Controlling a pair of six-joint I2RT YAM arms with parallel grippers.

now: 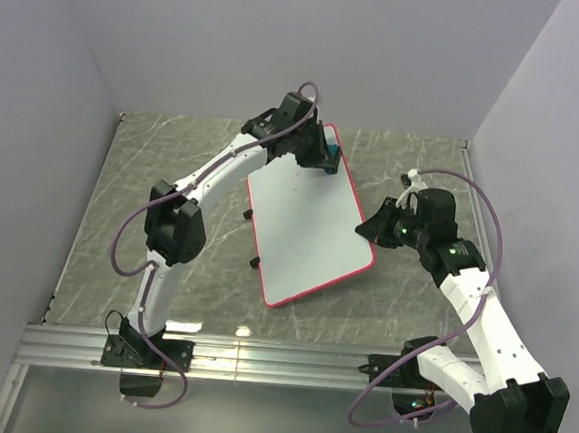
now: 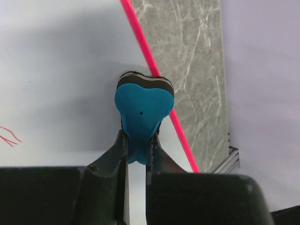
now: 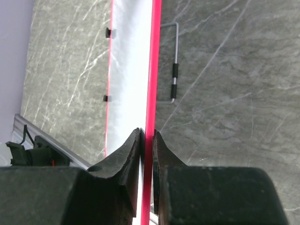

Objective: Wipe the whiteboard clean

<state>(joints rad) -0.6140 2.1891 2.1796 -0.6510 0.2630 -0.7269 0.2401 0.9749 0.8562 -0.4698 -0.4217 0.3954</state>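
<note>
Left tool (image 2: 138,143) pinched tight on blue eraser (image 2: 143,110), felt side toward whiteboard (image 1: 309,228) at its far corner: set for wiping. Red marks (image 2: 7,136) nearby. Right tool (image 3: 147,140) clamped on the board's pink-red frame, likely steadying it. Board lies mid-worktop (image 1: 174,157), between the arms.

No text, label, brand or number can be read in any view. The nearest thing to writing is a few thin red strokes (image 2: 6,136) on the whiteboard (image 2: 56,70), at the left edge of the left wrist view. They are loose lines, with no letter or digit to be made out. The blue eraser (image 2: 142,112) in the middle of that view carries one small dark dot, which reads as no sign.
</note>
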